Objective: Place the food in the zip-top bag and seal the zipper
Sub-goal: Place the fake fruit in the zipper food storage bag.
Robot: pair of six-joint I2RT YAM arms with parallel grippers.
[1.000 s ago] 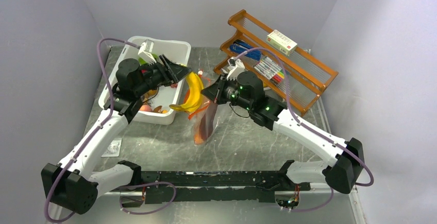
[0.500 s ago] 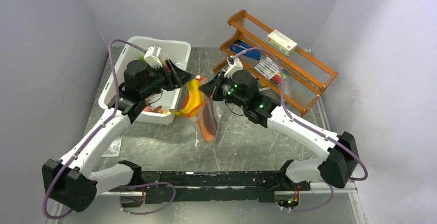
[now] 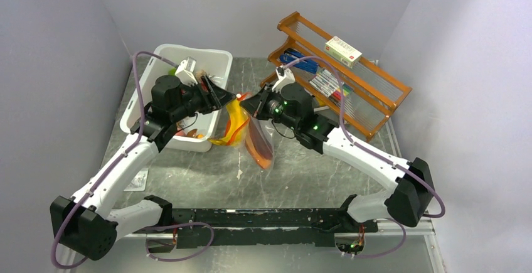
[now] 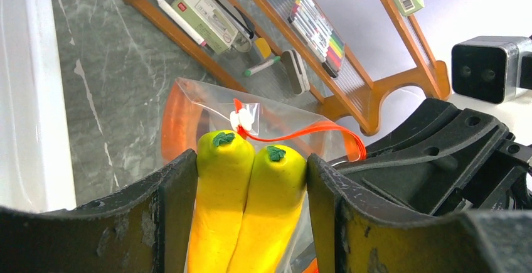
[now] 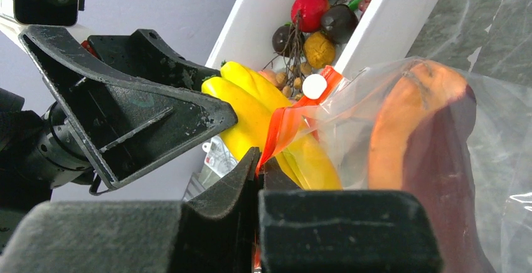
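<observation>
at centre left of the top view, by the white bin (image 3: 210,57), the left gripper (image 3: 221,96) clamps the yellow banana bunch (image 3: 233,122), whose far end is at the open mouth of the zip-top bag (image 3: 262,150). the dark slab (image 5: 439,160) sits inside. at centre, the right gripper (image 5: 258,160) pinches the zipper (image 4: 301,132), and the bag hangs from it.

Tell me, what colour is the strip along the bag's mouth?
Orange-red strip, white slider; clearest in the left wrist view.
</observation>
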